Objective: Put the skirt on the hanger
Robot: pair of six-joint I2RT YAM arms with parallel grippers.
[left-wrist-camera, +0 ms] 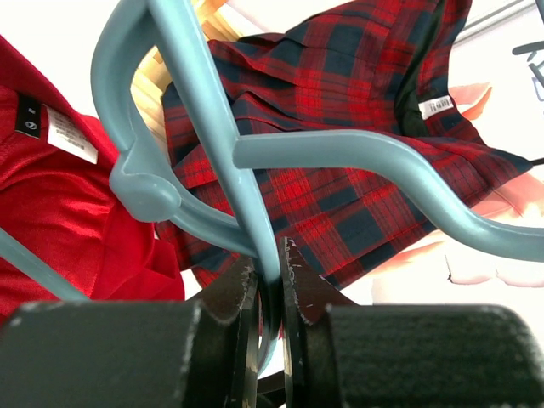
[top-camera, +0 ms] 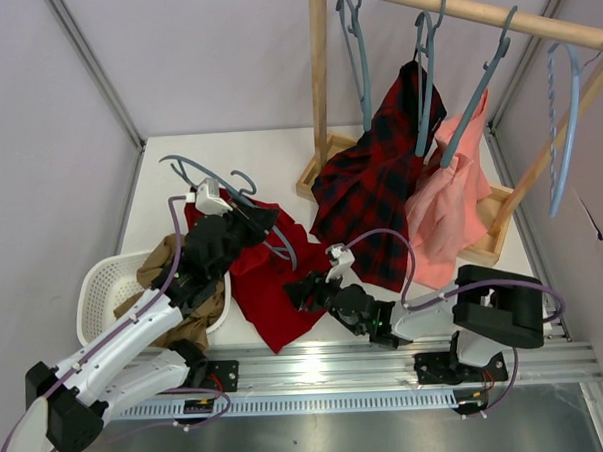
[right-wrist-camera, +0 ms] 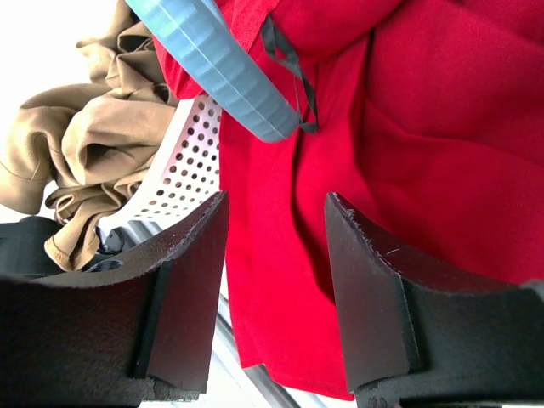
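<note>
The red skirt (top-camera: 269, 282) lies crumpled on the table between the arms. My left gripper (top-camera: 231, 224) is shut on the grey-blue hanger (top-camera: 194, 173) and holds it over the skirt's upper part, with the hook pointing away. In the left wrist view the jaws (left-wrist-camera: 270, 259) pinch a hanger (left-wrist-camera: 212, 127) bar, with the skirt (left-wrist-camera: 76, 221) on the left. My right gripper (top-camera: 306, 286) is open at the skirt's right edge. In the right wrist view its gripper (right-wrist-camera: 276, 208) stands open just before the skirt (right-wrist-camera: 408, 127), under one hanger arm's end (right-wrist-camera: 212, 68).
A wooden rack (top-camera: 320, 85) at the back right carries a red-and-black plaid garment (top-camera: 375, 193), a pink garment (top-camera: 446, 210), an empty hanger (top-camera: 357, 53) and a paler twisted hanger (top-camera: 567, 124). A white basket (top-camera: 99, 290) with a tan-brown garment (top-camera: 158, 262) stands at the left.
</note>
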